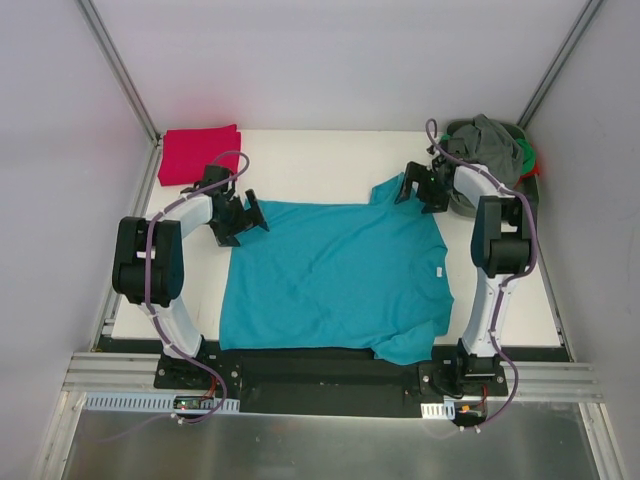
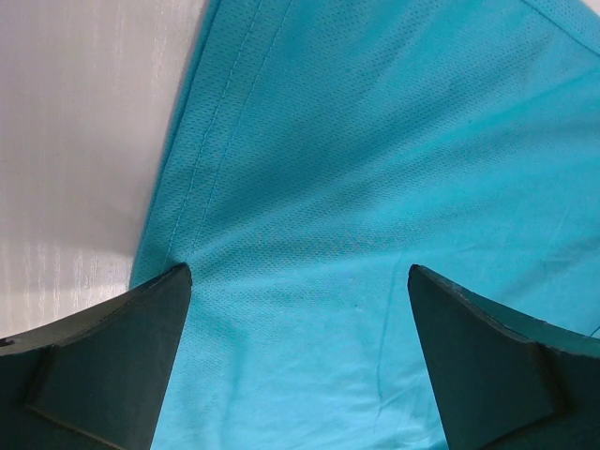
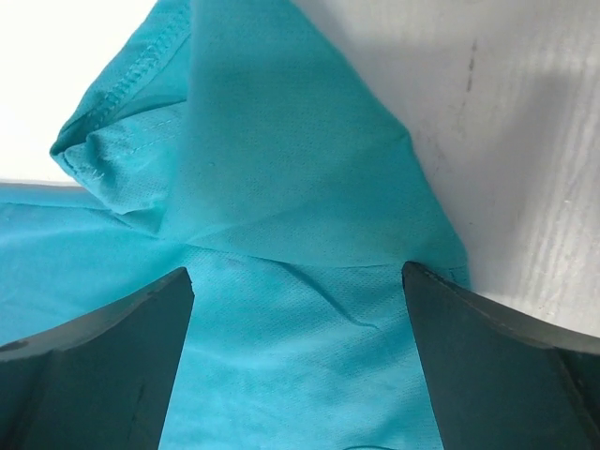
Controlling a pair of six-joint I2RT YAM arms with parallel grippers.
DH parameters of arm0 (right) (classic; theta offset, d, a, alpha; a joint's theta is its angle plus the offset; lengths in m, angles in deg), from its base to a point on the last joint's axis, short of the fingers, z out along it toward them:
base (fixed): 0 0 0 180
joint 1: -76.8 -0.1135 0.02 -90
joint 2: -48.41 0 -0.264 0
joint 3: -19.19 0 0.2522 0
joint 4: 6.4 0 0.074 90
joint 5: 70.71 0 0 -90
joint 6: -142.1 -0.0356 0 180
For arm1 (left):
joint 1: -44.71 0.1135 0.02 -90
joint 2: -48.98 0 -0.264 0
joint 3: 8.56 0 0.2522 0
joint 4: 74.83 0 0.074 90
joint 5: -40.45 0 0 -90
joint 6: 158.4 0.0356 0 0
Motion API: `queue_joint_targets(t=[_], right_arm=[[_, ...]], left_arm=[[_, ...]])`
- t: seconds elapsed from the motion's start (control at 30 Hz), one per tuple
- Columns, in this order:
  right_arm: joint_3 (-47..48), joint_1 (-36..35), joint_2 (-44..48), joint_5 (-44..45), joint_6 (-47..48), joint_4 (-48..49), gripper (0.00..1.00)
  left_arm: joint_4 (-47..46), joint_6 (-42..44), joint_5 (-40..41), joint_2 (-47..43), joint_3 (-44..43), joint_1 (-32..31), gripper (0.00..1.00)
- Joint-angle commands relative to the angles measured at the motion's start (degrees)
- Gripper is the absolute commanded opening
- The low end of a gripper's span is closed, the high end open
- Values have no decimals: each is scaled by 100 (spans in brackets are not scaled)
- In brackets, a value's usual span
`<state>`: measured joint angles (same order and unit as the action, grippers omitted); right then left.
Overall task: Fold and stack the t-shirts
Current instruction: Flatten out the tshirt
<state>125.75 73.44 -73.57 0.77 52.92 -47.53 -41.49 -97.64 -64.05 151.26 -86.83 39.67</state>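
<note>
The teal t-shirt (image 1: 340,275) lies spread flat on the white table, its small white neck label (image 1: 437,271) near the right edge. The red t-shirt (image 1: 198,153) sits folded at the far left corner. My left gripper (image 1: 250,213) is open over the shirt's far left corner; in the left wrist view (image 2: 298,281) its jaws stand wide over the teal cloth (image 2: 375,169) by the hem. My right gripper (image 1: 408,188) is open over the far right sleeve; in the right wrist view (image 3: 295,277) its jaws straddle the folded sleeve (image 3: 281,187).
A dark grey basket (image 1: 525,165) with grey and other clothes (image 1: 490,140) stands at the far right corner, behind the right arm. White walls enclose the table (image 1: 320,165) on three sides. The black arm-base rail (image 1: 320,375) runs along the near edge.
</note>
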Motion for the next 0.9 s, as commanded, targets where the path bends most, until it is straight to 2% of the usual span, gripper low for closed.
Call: queue_joint_targets(t=[0.0, 0.13, 0.27, 0.37, 0.53, 0.73, 0.87], right_arm=[[213, -183, 498, -134, 366, 135, 96], [195, -551, 692, 32, 322, 522, 96], [493, -991, 623, 1137, 243, 550, 96], [967, -1237, 210, 1675, 173, 76, 99], [1469, -1562, -291, 2159, -29, -268, 87], [2321, -1783, -889, 2660, -73, -794, 68], [2445, -1800, -1083, 2889, -284, -998, 56]], left_arm=[[29, 120, -141, 73, -202, 29, 99], [47, 128, 35, -94, -316, 29, 99], [90, 120, 131, -340, -308, 29, 99], [99, 120, 237, -542, -203, 29, 99], [108, 128, 404, -701, -36, 29, 99], [108, 146, 369, -666, 0, 29, 99], [108, 181, 387, -630, 17, 29, 99]])
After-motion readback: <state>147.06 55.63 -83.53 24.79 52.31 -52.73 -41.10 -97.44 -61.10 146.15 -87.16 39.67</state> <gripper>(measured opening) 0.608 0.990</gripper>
